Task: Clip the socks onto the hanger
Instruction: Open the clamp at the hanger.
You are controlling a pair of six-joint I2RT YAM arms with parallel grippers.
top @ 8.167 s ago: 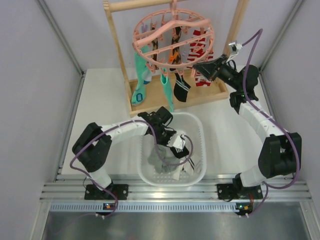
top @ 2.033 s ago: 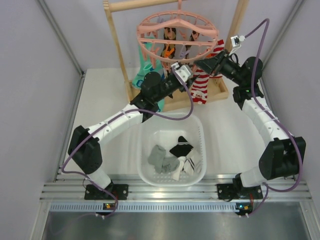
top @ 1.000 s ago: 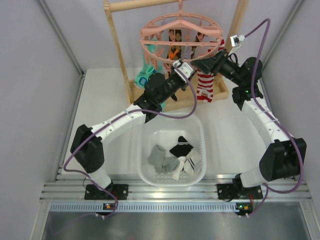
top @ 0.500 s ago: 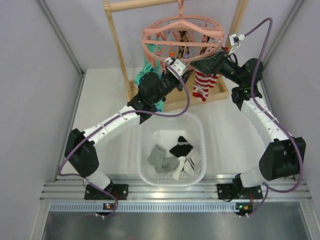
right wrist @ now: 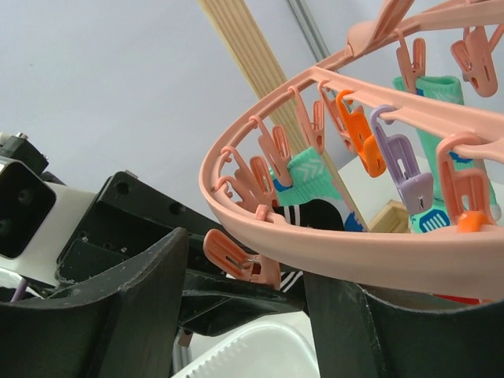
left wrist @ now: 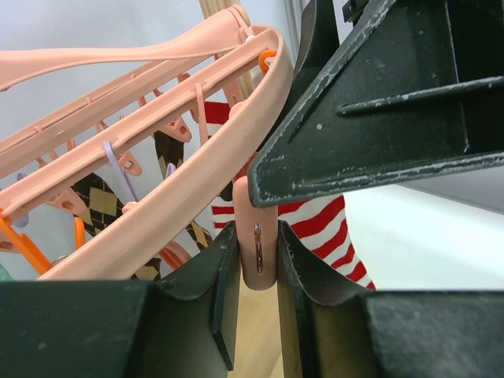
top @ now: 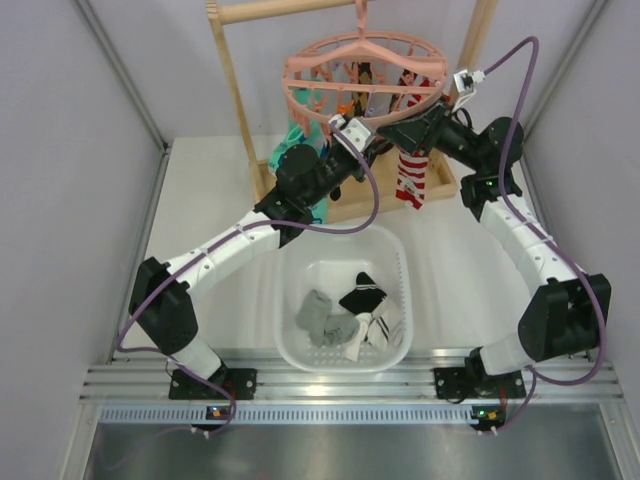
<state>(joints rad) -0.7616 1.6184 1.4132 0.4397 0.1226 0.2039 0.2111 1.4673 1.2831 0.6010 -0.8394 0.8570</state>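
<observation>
top external: pink, one-ringed hanger (top: 291, 78)

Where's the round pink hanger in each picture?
Top view: the hanger is at the top middle, hung on the wooden rack.
Left wrist: its rim slants from lower left to top middle.
Right wrist: its rim curves across the middle to the right edge.
Shared landmark: the wooden rack's light post.

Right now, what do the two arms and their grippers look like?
The left arm and right arm both have white links between bulky black joints. A purple cable loops along each. The left gripper and right gripper have matte black, scuffed, wedge-shaped fingers.
</observation>
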